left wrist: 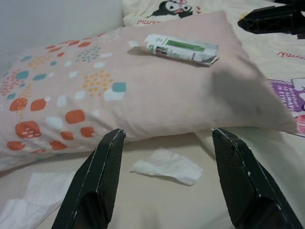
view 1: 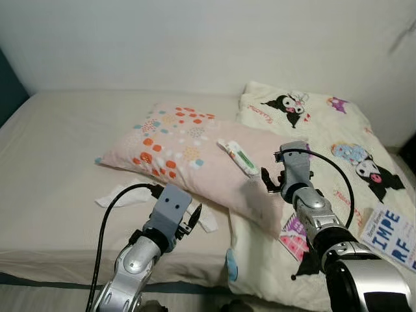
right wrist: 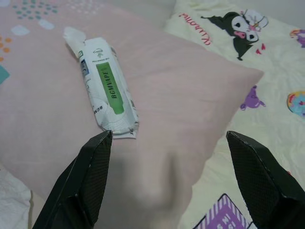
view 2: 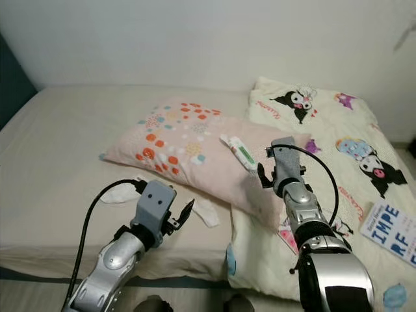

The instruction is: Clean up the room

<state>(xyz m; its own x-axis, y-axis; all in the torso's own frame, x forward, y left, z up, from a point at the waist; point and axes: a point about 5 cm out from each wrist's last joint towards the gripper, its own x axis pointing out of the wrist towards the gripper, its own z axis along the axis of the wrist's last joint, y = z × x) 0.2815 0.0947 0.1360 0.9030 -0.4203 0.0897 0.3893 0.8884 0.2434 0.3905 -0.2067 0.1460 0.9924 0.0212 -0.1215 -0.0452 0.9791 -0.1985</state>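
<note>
Right wrist view shows the right tool [right wrist: 167, 183] spread apart short of the white-and-green wipes packet [right wrist: 107, 88], which could be pushed into the soft pink dotted pillow [right wrist: 190, 95] and missed, while the left tool [left wrist: 167, 179], also apart, is held over a crumpled white tissue [left wrist: 167, 165].

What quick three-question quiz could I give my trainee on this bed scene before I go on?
1. True or false: the wipes pack lies on the pink pillow.
2. Which gripper hovers nearest the crumpled tissue? A) left gripper B) right gripper
3. In what state are both grippers' fingers?

Key: 1. True. 2. A; the tissue lies on the sheet just ahead of its fingers. 3. Open, holding nothing.
</note>
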